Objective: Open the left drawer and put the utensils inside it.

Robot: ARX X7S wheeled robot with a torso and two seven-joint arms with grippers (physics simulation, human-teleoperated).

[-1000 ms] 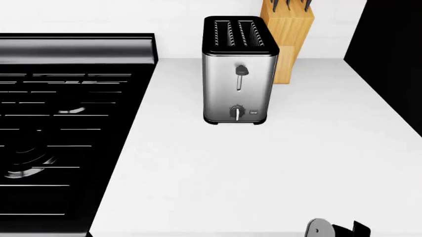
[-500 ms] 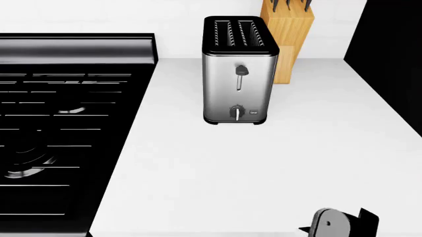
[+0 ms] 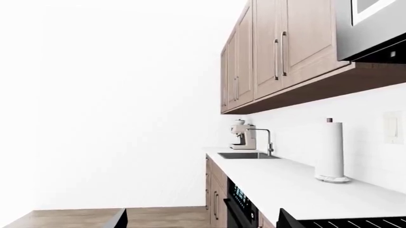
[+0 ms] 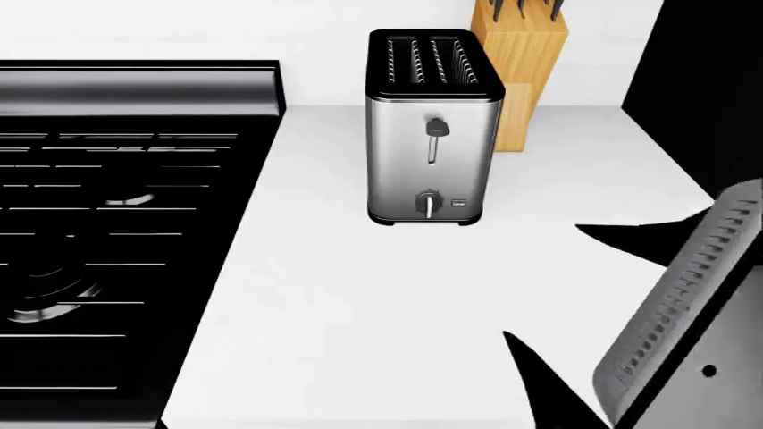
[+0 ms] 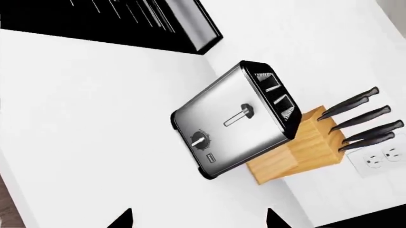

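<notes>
One arm, the right (image 4: 680, 331), has swung up big over the tabletop (image 4: 357, 313) near its front right corner; its tool looks open and empty, and drawer and utensils are not in sight.

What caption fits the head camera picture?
Toaster and knife block on white counter beside black stove.

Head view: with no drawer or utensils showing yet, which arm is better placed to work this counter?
Right, probably. The right arm hangs over the counter near the toaster; the left gripper faces the far sink.
</notes>
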